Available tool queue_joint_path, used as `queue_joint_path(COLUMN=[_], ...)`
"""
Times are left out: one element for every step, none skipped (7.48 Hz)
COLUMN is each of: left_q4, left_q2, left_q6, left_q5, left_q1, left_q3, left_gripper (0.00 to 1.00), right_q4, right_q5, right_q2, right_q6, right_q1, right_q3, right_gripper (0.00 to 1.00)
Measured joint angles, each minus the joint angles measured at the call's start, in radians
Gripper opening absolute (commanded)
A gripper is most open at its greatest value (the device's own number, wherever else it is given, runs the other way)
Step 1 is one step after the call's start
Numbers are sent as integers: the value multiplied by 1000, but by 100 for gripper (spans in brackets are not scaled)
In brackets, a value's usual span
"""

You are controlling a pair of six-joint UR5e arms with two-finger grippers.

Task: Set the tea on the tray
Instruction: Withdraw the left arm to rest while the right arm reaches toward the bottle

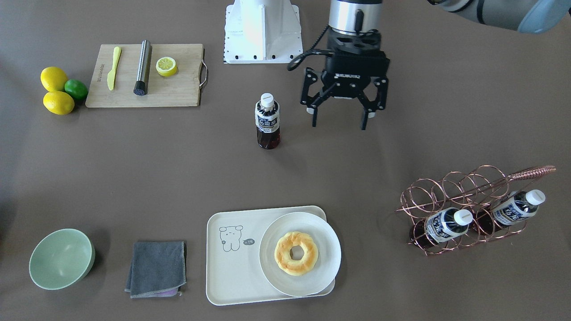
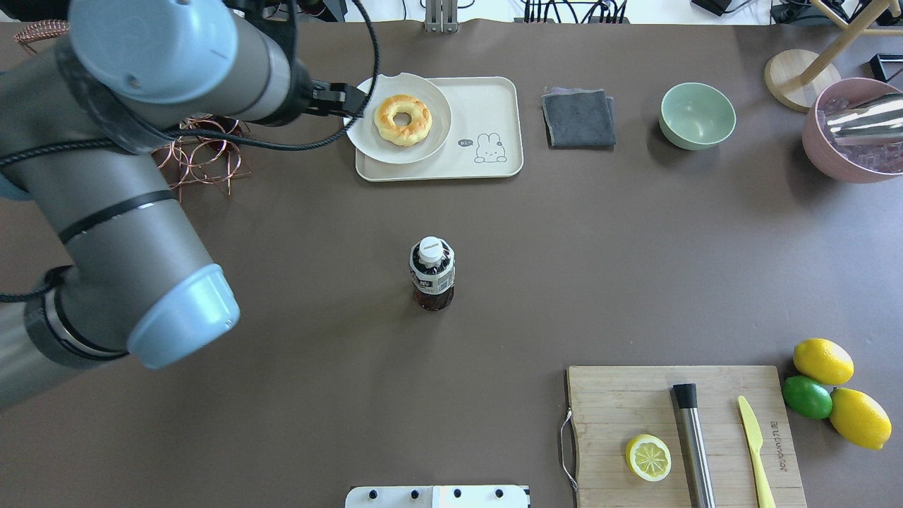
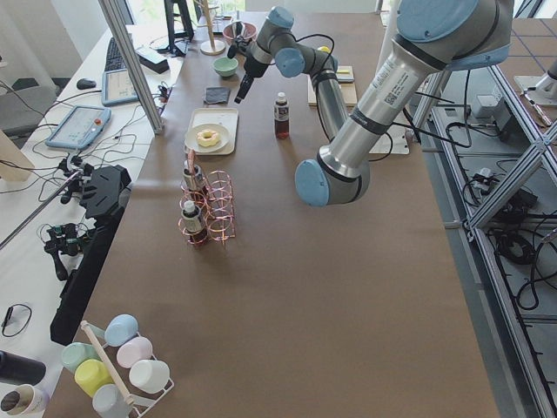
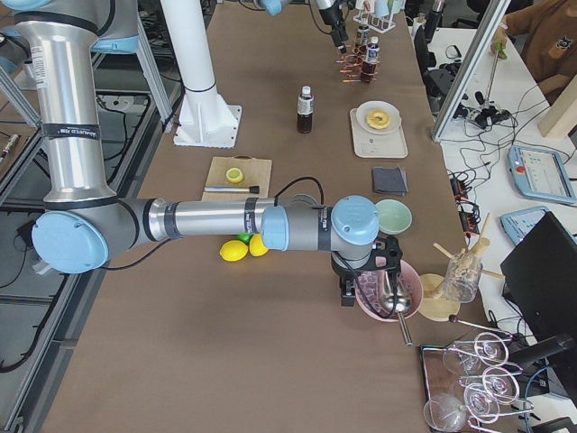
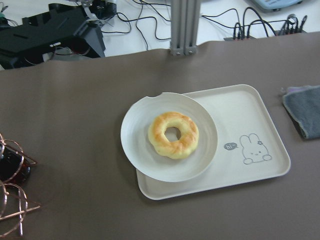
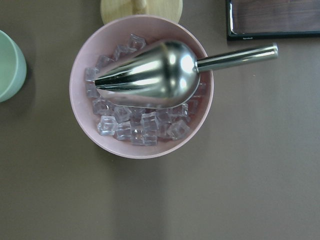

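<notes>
1. My left hand [image 1: 339, 119] hangs above the worktop [image 1: 401, 147], fingers spread wide, gripping nothing.
2. The tea [image 1: 267, 121] stands upright just to that hand's right, apart from it: a small clear bottle of dark brown liquid with a white screw cap and a white and dark-blue label.
3. The tray [image 1: 218, 276], cream with a line-drawn rabbit, lies well out beyond the hand.
4. My right hand [image 4: 361, 278] hangs over a pink bowl [image 6: 76, 95] of ice; whether it is spread I cannot tell.

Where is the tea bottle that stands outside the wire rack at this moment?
In the front-facing view the tea bottle stands upright near the middle of the table, beside the open left claw and not on the tray.
</notes>
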Motion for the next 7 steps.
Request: queue_joint_path(left_q4=[-105,-203,-252,-276,-305,-356,-392], left_q2=[98,191,254,291,329,383,416], left_q6=[12,32,107,159,206,276,330], left_q5=[-21,-43,-92,-177,-276,-335,-361], left_q1=[-74,-165,-263,-377,-482,-554,-602], left_q3=[-4,-5,-5,6,20,37,75], left_gripper=[97,97,97,97,97,97,97], right_q4=[1,1,1,2,2,3,3], right_q5=[18,33,44,48,48,36,-29], right_q2=[19,33,43,82,125,167,217], right_q6=[13,29,73,169,265,333,386], right_q1=[-6,-26,-76,-131,-195,-260,-338], right_q3=[14,51,112,161,211,255,291], right_gripper=[100,100,100,100,100,100,100])
